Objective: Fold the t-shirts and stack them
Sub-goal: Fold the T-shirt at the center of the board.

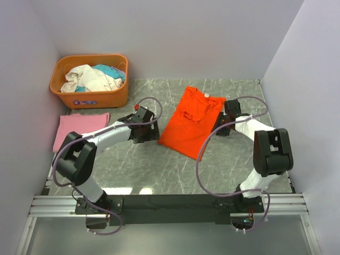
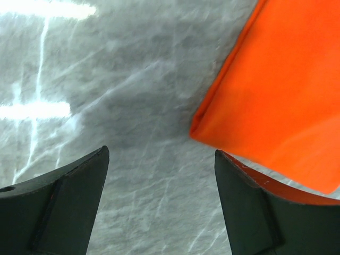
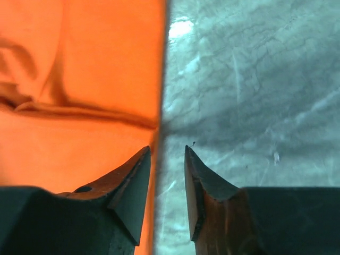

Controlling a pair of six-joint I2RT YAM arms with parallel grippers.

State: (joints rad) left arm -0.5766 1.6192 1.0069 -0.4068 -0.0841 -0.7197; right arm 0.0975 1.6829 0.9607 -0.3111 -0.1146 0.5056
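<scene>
Orange-red tee (image 1: pixel 192 121) is lying mid grey marbled counter (image 1: pixel 159 170), left hand (image 2: pixel 159 154) gaping wide & empty beside it, right hand (image 3: pixel 167 151) hovering nearly pinched, empty, at its edge; pink tee (image 1: pixel 79 127) lying by plastic basket (image 1: pixel 90 98) w/ crumpled clothes (image 1: pixel 90 77).

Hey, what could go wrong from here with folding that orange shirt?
1. The left gripper is wide open over mostly bare table. The orange-red t-shirt has its corner off to one side, so closing may miss it.
2. The right gripper has its jaws barely apart over the shirt's edge and might catch only one layer, or none.
</scene>
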